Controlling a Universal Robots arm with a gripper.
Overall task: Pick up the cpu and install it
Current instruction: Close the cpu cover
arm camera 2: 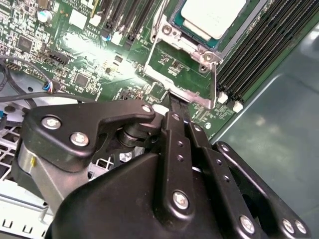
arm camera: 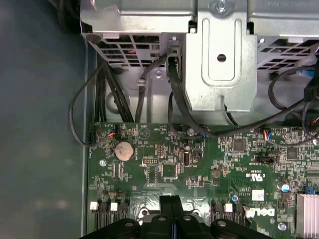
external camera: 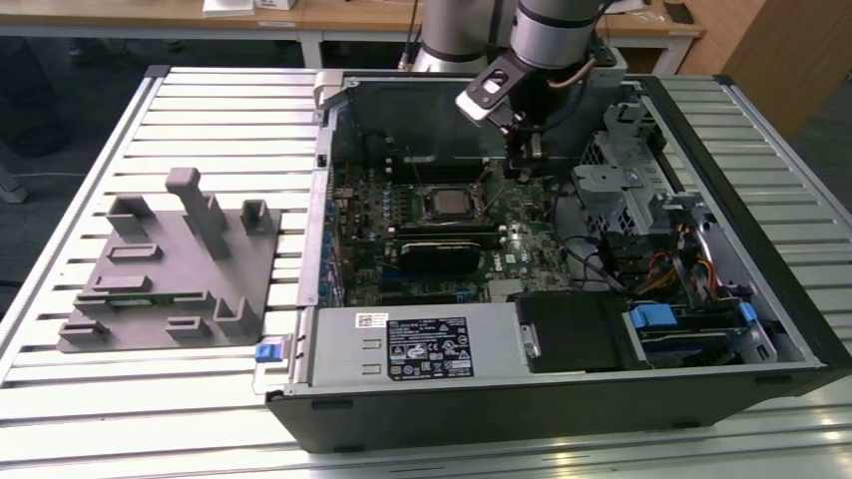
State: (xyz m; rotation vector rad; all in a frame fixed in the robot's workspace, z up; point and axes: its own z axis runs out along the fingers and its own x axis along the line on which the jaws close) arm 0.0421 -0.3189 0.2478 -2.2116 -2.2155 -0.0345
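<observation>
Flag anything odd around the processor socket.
The cpu lies seated, but the metal load frame beside it appears swung open, not clamped down over the chip. Nothing looks spilled or damaged.

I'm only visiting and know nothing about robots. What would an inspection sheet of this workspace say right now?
Surface: slatted metal table, bearing an open computer case.
Job's things: cpu sits in the socket on the motherboard; the socket's metal frame lies open beside it.
Clutter: grey tray beside the case, at the exterior view's left.
Gripper: gripper shut, holding nothing, over the motherboard near the socket.
Cables: black cables run from the drive cage to the motherboard.
Surroundings: wooden desks behind the table.
</observation>
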